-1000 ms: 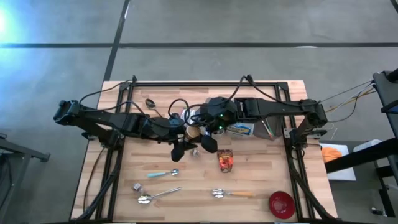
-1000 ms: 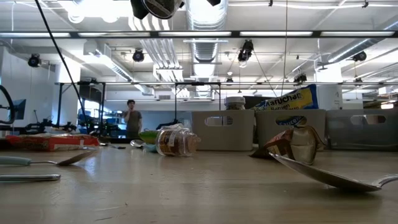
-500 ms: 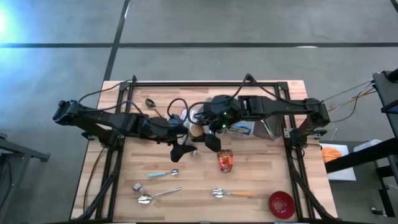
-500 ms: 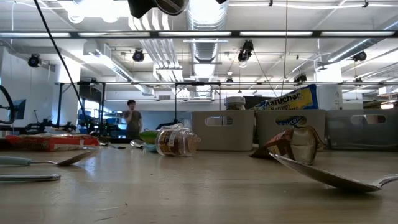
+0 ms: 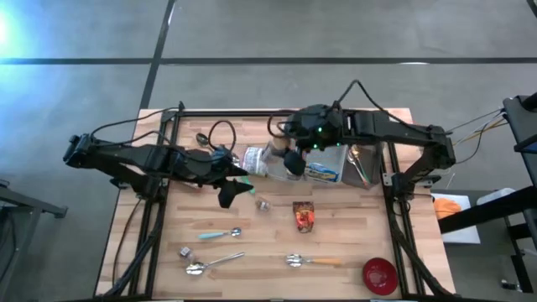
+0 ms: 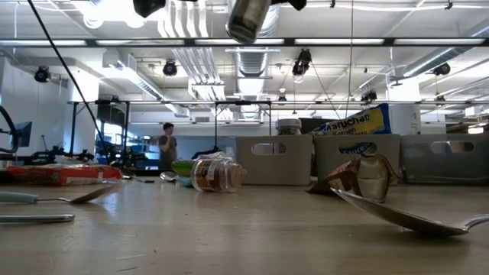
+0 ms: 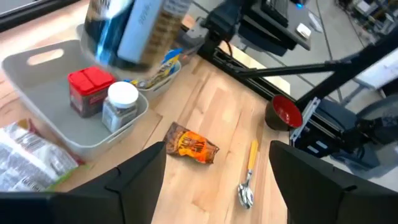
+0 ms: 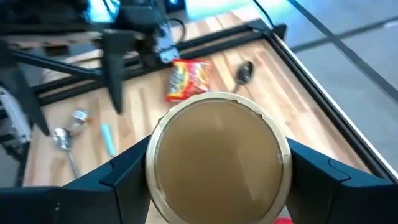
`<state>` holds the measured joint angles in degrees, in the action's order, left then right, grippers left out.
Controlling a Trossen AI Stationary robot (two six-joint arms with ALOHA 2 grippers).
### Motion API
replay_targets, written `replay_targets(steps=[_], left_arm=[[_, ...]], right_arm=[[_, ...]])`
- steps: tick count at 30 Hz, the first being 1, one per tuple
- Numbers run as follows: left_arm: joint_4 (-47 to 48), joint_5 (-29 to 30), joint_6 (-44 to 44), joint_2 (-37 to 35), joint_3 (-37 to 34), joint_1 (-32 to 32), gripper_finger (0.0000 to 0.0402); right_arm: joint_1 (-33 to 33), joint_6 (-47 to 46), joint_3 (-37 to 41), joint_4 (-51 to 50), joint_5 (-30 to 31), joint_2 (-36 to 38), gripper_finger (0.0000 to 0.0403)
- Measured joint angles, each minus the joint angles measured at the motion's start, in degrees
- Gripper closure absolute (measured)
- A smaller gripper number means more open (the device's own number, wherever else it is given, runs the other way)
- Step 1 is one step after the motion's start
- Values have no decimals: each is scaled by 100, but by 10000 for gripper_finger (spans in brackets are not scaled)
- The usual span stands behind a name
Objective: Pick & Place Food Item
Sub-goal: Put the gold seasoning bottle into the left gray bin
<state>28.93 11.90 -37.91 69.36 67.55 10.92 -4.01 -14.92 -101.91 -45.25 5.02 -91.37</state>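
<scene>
Right tool (image 5: 289, 162) grips a jar (image 8: 219, 163) high above the surface (image 5: 352, 243), likely to carry it to a tray (image 7: 46, 115); left tool (image 5: 226, 195) hangs empty, fingers apart.

Arms: two, each with one gripper, left gripper (image 5: 228, 195) and right gripper (image 5: 292, 161)
Jars: one large jar (image 5: 267, 159) in the air, two small jars (image 7: 122, 106) in a tray, one jar on its side on the counter
Trays: three grey trays (image 7: 38, 70)
Spoons: four on the counter (image 5: 352, 231)
Snack packets: one orange, one red and one silvery packet (image 5: 304, 216) on the counter
Red bowls: one (image 5: 378, 274)
People: one person (image 6: 166, 147) far back
</scene>
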Motion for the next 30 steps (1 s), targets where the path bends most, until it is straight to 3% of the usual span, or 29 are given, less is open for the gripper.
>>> replay_targets(steps=[10, 18, 25, 30], left_arm=[[404, 18, -461, -18, -9, 0, 138], [396, 57, -547, -69, -9, 0, 138], [395, 103, -567, -85, -9, -4, 138], [394, 227, -566, -85, -9, -4, 138]], right_arm=[[-798, 62, 775, 58, 1, -144, 133], [-829, -124, 2089, 1177, 78, -173, 133], [-827, -116, 2764, 1827, 396, -173, 133], [-827, 347, 3043, 2201, -29, -173, 133]])
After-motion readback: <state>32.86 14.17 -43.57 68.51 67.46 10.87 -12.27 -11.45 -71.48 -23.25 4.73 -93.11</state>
